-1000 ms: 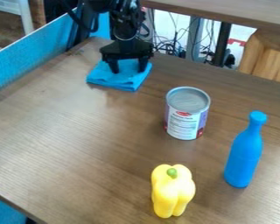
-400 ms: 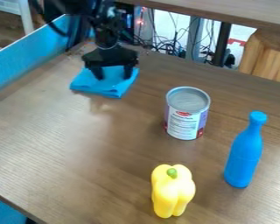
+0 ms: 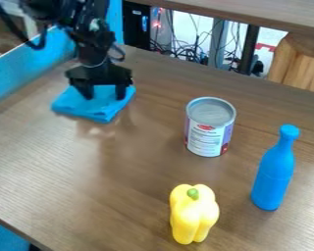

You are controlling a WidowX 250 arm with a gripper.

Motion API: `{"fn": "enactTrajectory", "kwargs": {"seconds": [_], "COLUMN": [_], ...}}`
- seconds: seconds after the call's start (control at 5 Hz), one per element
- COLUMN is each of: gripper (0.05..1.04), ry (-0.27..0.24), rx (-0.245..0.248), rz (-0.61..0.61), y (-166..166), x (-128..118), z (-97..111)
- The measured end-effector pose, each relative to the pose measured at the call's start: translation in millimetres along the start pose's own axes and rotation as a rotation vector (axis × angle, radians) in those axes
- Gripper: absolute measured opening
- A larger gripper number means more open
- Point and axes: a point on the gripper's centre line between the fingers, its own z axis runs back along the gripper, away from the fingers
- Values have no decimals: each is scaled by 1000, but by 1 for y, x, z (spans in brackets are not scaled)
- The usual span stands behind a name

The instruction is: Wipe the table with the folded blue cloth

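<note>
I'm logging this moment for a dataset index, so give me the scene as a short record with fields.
surface: brown wooden table
gripper: black gripper at the upper left, jaws apart, tips down on the cloth
touched item: folded blue cloth, flat on the table
center right: metal can with a grey top, upright
right side: blue bottle, upright, capped end up
bottom: yellow bell pepper, green stem up
left edge: blue panel
behind table: tangled cables
</note>
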Motion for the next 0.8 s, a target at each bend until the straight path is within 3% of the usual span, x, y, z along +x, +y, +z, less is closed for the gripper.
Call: {"fn": "enactTrajectory", "kwargs": {"seconds": [0.2, 0.4, 0.6, 0.8], "gripper": [1001, 1001, 1001, 1001], "ry": [-12, 22, 51, 110], "rx": [0, -58, -85, -102], "rz": [-47, -78, -48, 14], "y": [10, 20, 24, 26], "x": [-9, -22, -29, -25], "z": [-1, 7, 16, 26]}}
